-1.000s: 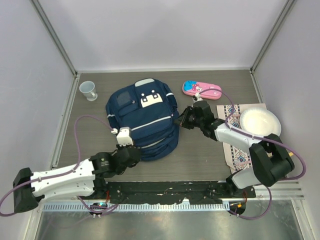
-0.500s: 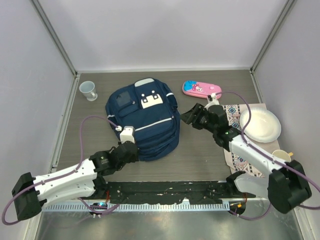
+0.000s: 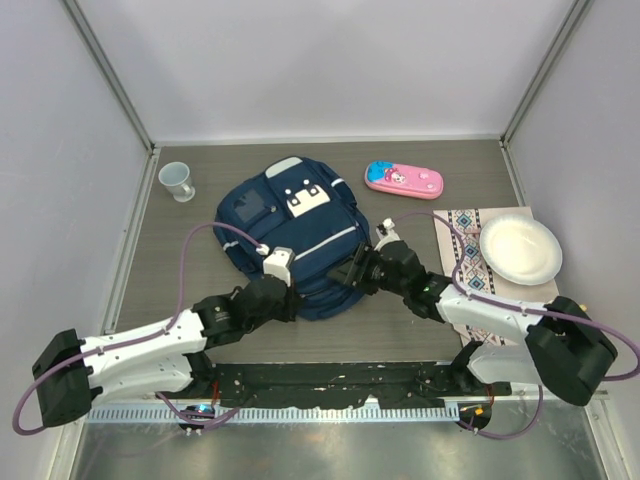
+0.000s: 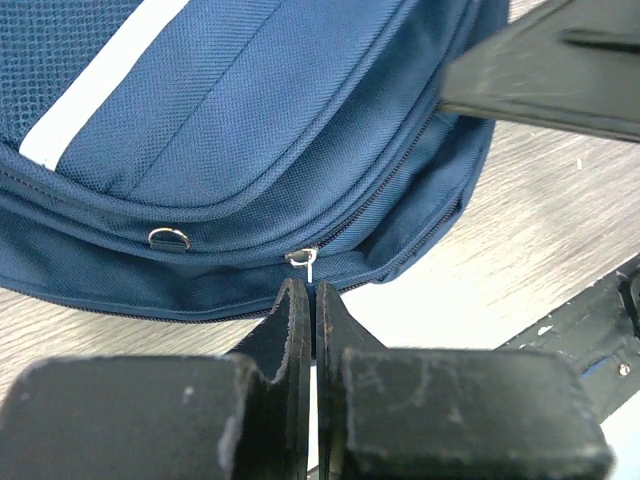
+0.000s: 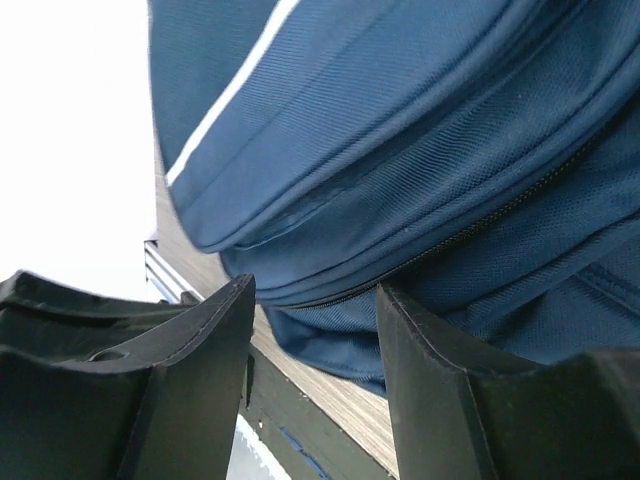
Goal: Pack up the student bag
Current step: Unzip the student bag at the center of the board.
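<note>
Backpack (image 3: 290, 225) lies zipped, pencil case (image 3: 403, 179) outside: packing looks unstarted. Left gripper (image 4: 303, 292) pressed together below zipper pull (image 4: 306, 258); right gripper (image 5: 315, 292) spread apart.

Both arms are built alike: the left arm (image 3: 130, 352) and the right arm (image 3: 478, 312) have smooth white shells along their long segments and chunky matte-black housings at the joints. A thin purple cable (image 3: 213, 227) loops off each one, and a small white block (image 3: 277, 262) sits at the left wrist. Up close the fingers (image 4: 130, 420) are black plastic, scuffed grey and chipped along their edges.
</note>
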Available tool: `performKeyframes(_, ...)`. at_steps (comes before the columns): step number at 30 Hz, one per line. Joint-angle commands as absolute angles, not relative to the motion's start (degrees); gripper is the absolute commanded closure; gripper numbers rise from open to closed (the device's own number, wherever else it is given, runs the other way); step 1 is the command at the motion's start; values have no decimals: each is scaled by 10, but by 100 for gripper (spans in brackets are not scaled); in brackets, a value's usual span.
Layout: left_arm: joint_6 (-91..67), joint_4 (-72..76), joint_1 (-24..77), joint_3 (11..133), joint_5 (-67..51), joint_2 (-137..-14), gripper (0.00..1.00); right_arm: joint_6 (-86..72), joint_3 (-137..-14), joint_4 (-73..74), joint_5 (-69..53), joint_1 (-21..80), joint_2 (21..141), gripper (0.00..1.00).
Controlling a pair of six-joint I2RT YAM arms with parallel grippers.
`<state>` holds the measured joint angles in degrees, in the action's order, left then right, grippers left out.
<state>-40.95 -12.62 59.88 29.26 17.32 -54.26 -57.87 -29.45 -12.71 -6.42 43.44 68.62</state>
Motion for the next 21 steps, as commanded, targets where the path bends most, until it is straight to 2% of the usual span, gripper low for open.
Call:
performKeyframes(1,-399,-48,617,322,154,-524,100,-607,-309,-172,-27,445,716,43)
performKeyframes(7,-381,-33,622,310,150,-487,100,-618,-307,-199,-8,447,746,43)
performKeyframes(8,-369,-30,622,309,147,-481,100,-614,-312,-208,-5,447,752,46)
performKeyframes(9,-363,-30,622,309,145,-478,100,-608,-316,-208,-3,447,759,52)
performKeyframes(10,-360,-32,622,309,145,-474,100,-606,-322,-211,-3,447,767,70)
performKeyframes(13,-353,-64,622,309,179,-458,100,-588,-344,-205,35,445,758,99)
performKeyframes(16,-378,-181,622,316,245,-438,100,-556,-374,-154,82,442,729,99)
performKeyframes(20,-446,-345,615,327,448,-422,100,-533,-401,-106,96,422,703,99)
performKeyframes(21,-458,-360,600,337,449,-421,100,-528,-406,-101,93,420,701,99)
